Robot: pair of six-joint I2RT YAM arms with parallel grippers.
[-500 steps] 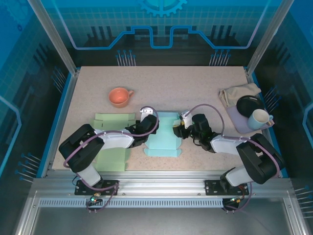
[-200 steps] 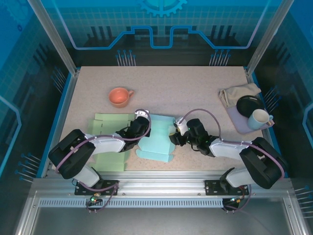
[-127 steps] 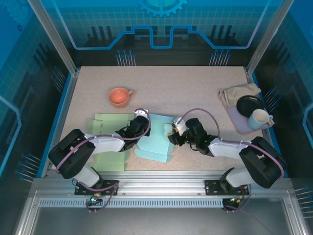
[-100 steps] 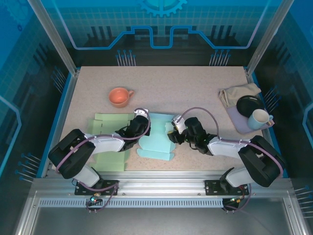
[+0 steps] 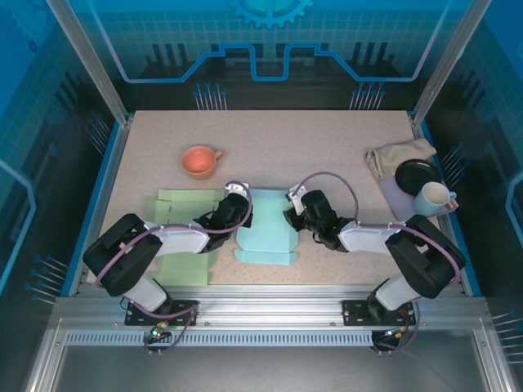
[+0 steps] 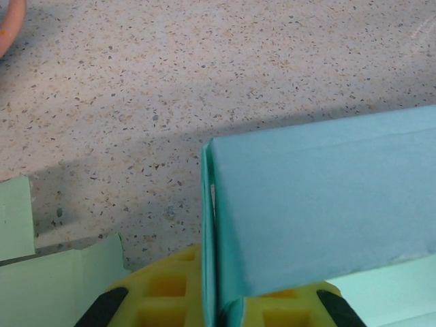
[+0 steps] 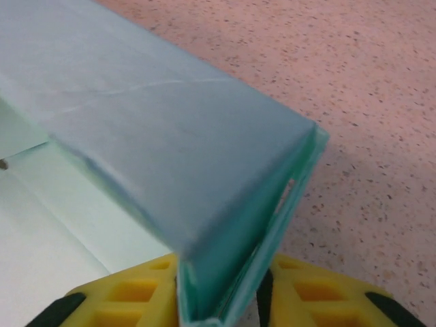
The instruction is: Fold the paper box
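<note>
at mid-table the paper box (image 5: pixel 265 233) runs near-to-far, left tool (image 6: pixel 212 308) and right tool (image 7: pixel 219 300) pinching its walls.

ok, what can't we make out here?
Top view: left jaws and right jaws, under the left arm and right arm.
Right wrist view: whether right jaws clamp the box wall; bottom edge cuts them off.
Left wrist view: cup, cut by the corner.
Top view: green sheet, partly under the left arm.
</note>
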